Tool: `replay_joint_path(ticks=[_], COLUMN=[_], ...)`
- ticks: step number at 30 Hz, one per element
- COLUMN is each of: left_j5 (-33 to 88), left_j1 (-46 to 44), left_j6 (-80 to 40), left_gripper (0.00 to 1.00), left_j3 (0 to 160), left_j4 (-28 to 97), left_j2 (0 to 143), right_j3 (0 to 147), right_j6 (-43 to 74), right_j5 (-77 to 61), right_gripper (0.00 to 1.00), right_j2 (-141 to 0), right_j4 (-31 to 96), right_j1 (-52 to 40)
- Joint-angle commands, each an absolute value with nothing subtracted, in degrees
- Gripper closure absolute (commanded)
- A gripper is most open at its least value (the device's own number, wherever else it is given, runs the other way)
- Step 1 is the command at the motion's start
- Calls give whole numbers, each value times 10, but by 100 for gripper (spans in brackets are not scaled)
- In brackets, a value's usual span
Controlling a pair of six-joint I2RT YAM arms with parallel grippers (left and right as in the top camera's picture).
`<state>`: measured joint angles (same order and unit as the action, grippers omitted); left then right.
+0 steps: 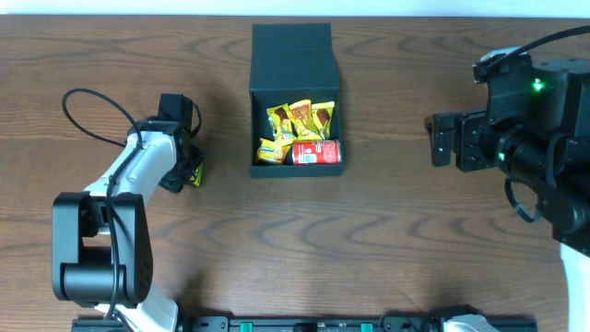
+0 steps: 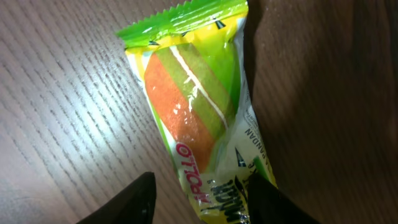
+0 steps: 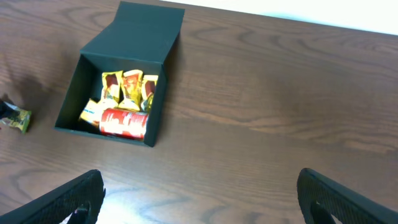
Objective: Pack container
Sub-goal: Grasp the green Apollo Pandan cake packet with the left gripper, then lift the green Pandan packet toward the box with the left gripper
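- Fingers (image 2: 134, 202) of left gripper (image 2: 200, 190) straddle the green packet (image 2: 193, 118), half open, gripping nothing.
- Centre, then pinch firmly; container (image 1: 290, 51) lies at two o'clock.
- Right gripper (image 3: 202, 199) gapes empty.

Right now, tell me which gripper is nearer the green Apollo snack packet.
Left. The left gripper straddles the Apollo packet, a finger on each side of its lower end; the right gripper hangs far off, past the teal container.

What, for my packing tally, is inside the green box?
Three yellow packets along the back, a red can lying in front, another yellow packet beside it. Anything beneath is hidden.
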<state>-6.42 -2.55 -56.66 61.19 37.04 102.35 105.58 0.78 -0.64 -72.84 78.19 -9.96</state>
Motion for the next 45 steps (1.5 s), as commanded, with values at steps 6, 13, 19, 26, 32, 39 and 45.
replay_joint_path(ticks=[6, 13, 19, 26, 32, 39, 45], left_j5=[-48, -47, -46, -44, -50, -66, -105], left_j1=[-6, -3, -3, -4, -26, -89, -121], left_j6=[-564, -561, -561, -472, -283, -130, -187], left_gripper=[70, 88, 94, 94, 94, 94, 93], left_j3=[608, 608, 608, 633, 716, 793, 807], left_j4=[355, 355, 355, 362, 378, 380, 407], left_j2=[1039, 1039, 1039, 1028, 985, 937, 934], right_j3=[1055, 1055, 1055, 1055, 1055, 1055, 1055], right_j6=[-1, -1, -1, -1, -1, -1, -1], right_j5=[-10, -10, -10, -10, -10, -10, -10], right_gripper=[1, 1, 1, 1, 1, 1, 1], right_j2=[-723, -723, -723, -723, -723, -723, -723], right_j4=[780, 771, 770, 769, 763, 760, 763], right_j1=[-98, -98, -98, -98, -98, -98, -98])
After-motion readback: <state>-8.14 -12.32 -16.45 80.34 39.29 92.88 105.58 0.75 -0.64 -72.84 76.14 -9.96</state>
